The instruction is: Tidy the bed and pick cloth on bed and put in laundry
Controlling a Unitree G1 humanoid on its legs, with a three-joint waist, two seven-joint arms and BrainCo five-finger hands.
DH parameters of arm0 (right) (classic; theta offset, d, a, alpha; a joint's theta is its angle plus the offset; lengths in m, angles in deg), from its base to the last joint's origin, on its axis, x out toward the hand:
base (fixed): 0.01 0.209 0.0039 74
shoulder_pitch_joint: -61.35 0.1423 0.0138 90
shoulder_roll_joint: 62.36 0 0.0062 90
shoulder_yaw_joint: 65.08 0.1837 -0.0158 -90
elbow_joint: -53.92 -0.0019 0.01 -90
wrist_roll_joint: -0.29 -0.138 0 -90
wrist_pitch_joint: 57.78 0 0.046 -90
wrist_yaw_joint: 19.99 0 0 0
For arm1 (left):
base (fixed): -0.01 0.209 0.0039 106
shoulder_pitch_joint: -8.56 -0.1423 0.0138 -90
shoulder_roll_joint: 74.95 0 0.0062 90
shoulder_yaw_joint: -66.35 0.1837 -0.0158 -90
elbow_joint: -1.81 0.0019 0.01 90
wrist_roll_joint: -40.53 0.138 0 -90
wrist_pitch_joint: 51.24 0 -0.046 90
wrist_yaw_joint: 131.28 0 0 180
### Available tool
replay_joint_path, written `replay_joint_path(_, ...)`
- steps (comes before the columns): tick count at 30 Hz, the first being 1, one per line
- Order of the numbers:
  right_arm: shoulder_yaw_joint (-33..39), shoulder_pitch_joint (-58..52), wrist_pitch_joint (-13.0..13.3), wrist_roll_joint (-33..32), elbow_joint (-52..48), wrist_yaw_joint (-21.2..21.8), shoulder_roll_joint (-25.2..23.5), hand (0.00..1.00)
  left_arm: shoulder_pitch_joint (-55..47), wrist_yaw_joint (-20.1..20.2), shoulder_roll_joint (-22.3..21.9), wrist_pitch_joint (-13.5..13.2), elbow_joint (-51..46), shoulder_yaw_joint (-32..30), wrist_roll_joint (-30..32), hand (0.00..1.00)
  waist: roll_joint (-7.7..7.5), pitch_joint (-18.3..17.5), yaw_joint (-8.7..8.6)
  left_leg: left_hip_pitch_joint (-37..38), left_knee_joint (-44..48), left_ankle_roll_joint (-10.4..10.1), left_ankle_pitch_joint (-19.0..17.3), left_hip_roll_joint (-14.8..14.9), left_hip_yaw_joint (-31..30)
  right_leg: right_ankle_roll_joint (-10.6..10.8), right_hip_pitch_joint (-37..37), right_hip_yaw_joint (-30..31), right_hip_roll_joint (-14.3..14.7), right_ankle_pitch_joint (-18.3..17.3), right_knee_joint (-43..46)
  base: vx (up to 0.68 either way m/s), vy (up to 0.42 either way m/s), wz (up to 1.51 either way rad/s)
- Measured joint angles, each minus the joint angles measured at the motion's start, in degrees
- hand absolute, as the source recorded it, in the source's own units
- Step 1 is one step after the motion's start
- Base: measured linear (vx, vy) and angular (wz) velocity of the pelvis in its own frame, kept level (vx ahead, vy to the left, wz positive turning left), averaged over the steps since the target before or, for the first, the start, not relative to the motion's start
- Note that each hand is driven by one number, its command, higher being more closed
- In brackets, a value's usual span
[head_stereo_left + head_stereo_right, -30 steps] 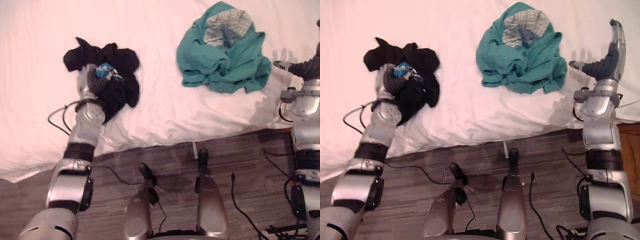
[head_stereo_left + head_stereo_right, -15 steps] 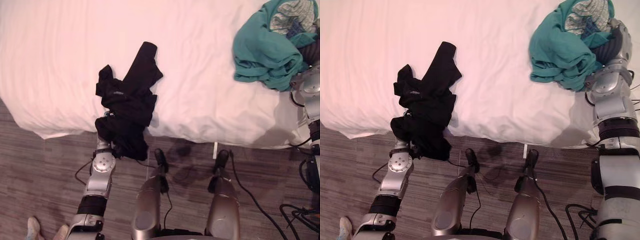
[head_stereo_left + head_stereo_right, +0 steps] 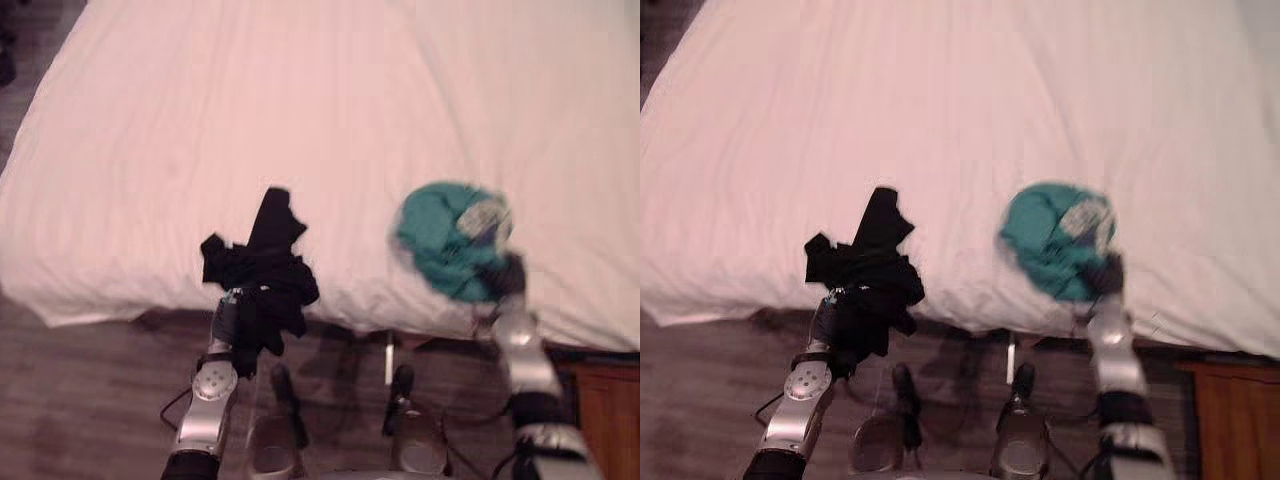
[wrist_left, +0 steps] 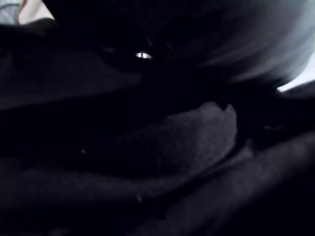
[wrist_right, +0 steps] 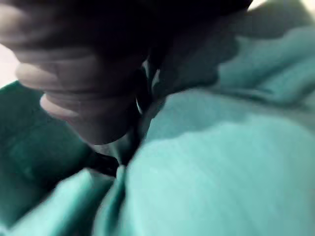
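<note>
Left eye view: a crumpled black fabric garment (image 3: 262, 270) drapes over the left hand (image 3: 228, 318) at the edge of the white-sheeted bed (image 3: 300, 100); its grip cannot be told. The right hand (image 3: 508, 275) has its fingers (image 5: 83, 98) clamped in a bunched teal fabric cloth (image 3: 445, 240), folds surrounding them.

Soft, even light brightens the bed (image 3: 300, 120); the floor (image 3: 70, 400) under its edge lies shadowed; the black cloth (image 4: 187, 132) looks nearly lightless.
</note>
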Motion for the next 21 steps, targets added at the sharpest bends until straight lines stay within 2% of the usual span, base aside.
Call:
replay_joint_path(4,1.83,-9.22,-1.41,-0.03,-2.59,2.07,-6.38,1.0,-2.54,1.12,-1.26,0.77,0.0,-0.02,-0.27,1.0,-1.08,-2.53,-1.35,3.8,-1.23,-0.12,-0.4,-0.57,0.39,0.41,2.99,0.98,-0.21,-0.87,0.15,0.04,0.013,-0.06)
replay_joint_path(5,2.0,-11.87,-1.67,-0.41,-2.86,2.37,-7.66,1.0,-3.42,1.11,-2.25,0.8,0.0,-0.18,-0.56,1.0,-1.14,-3.21,-1.39,4.04,-1.01,0.05,-0.86,-0.64,-0.4,0.35,3.04,3.6,0.22,-2.22,0.8,0.03,-0.036,0.2)
replay_joint_path(6,2.02,-15.2,-2.33,-0.44,-3.85,2.77,-9.05,1.0,-4.52,1.1,-2.49,0.83,0.0,-0.22,-1.17,1.0,-0.97,-3.52,-1.75,4.04,-0.36,0.11,-1.06,-0.58,-1.99,0.89,3.58,9.3,2.15,-5.86,1.66,0.03,-0.07,0.35)
replay_joint_path(8,2.71,-19.16,-2.62,-0.6,-4.94,2.62,-10.19,1.0,-6.41,1.01,-4.28,0.83,0.0,-0.52,-2.37,1.0,0.03,-4.21,-2.62,4.14,-0.65,0.11,-0.99,-0.6,-3.91,0.22,4.14,13.55,3.94,-8.42,3.05,0.04,-0.088,0.52)
replay_joint_path(13,2.0,-22.0,-2.79,-1.08,-4.73,0.26,-10.42,1.0,-12.56,0.54,-8.27,0.8,0.0,-1.61,-7.43,1.0,2.09,-6.18,-0.7,2.84,-0.59,-0.01,-0.79,-0.66,-7.69,0.6,5.95,10.4,3.81,-9.93,3.29,0.03,-0.053,0.4)
replay_joint_path(15,0.14,-21.64,-2.81,-1.06,-4.71,0.07,-9.83,1.0,-12.4,-0.33,-9.69,0.74,-0.11,-5.32,-9.07,1.0,2.41,-6.33,0.62,-0.56,0.22,-0.11,0.4,-0.71,-13.3,0.13,6.89,5.33,3.72,-9.74,3.36,0.06,-0.058,1.16)
replay_joint_path(17,-1.09,-20.78,-2.88,-1.05,-4.64,-1.09,-9.41,1.0,-11.85,-1.21,-10.07,0.71,-0.24,-7.44,-10.25,1.0,2.48,-6.36,0.84,-3.72,1.65,0.38,2.04,-1.15,-16.88,-0.93,7.96,0.3,3.53,-10.3,3.77,0.06,-0.04,1.58)
replay_joint_path(18,-0.84,-20.49,-2.86,-1.06,-4.65,-2.12,-9.21,1.0,-11.5,-1.71,-10.08,0.72,-0.24,-7.71,-10.99,1.0,2.44,-6.34,0.8,-5.63,1.85,2.73,4.45,-2.24,-16.1,-1.44,8.96,-3.13,2.9,-10.59,3.9,0.04,-0.01,2.2)
replay_joint_path(19,0.07,-20.53,-2.86,-1.05,-4.59,-3.14,-9.05,1.0,-10.93,-1.83,-10.26,0.71,-0.25,-8.0,-11.27,1.0,2.39,-6.29,0.84,-7.16,1.3,6.7,7.42,-3.91,-12.95,-1.83,10.46,-7.07,2.09,-10.71,3.81,-0.01,0.08,2.45)
replay_joint_path(20,1.37,-20.55,-2.85,-1.01,-4.6,-4.17,-7.99,1.0,-10.71,-2.04,-11.04,0.61,-0.34,-9.14,-11.4,1.0,3.03,-6.19,0.88,-7.28,1.14,16.94,2.33,-3.72,-3.12,-2.81,12.98,-11.94,1.94,-10.31,2.84,-0.02,0.083,2.56)
replay_joint_path(21,1.53,-21.35,-2.89,-0.96,-4.39,-4.92,-7.32,1.0,-11.12,-2.93,-10.94,0.78,0.02,-10.13,-11.68,1.0,2.62,-6.1,0.92,-7.29,3.02,15.42,-3.02,-1.45,7.76,-2.79,15.88,-17.28,2.54,-9.97,1.37,-0.01,0.074,2.14)
